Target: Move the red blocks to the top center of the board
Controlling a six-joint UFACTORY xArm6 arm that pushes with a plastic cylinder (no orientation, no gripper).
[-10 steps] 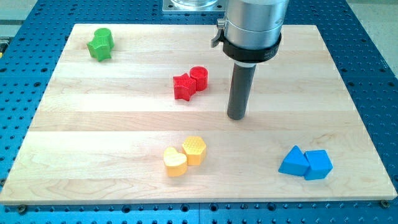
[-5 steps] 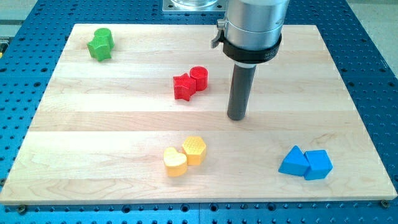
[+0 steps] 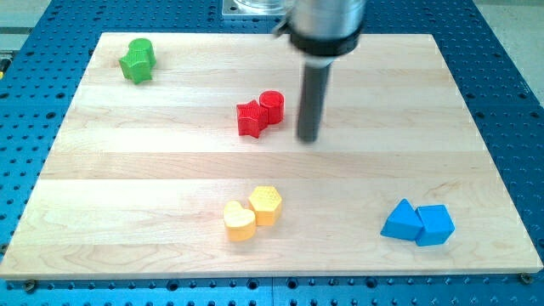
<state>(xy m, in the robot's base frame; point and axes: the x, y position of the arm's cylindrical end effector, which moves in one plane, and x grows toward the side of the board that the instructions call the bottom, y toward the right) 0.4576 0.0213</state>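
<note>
Risk: my tip point(image 3: 308, 138), bare rod holding nothing, sits just right of red cylinder point(image 3: 271, 107) & red star point(image 3: 250, 118), so a shove from here sends them left, not up.

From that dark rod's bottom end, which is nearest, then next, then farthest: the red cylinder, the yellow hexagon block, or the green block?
Measured from my tip in the camera view:
1. Red cylinder: just to the view's left of my tip, slightly higher, not touching.
2. Yellow hexagon block: below my tip, toward the view's bottom, beside the yellow heart block.
3. Green block: far off at the view's top left corner.
</note>
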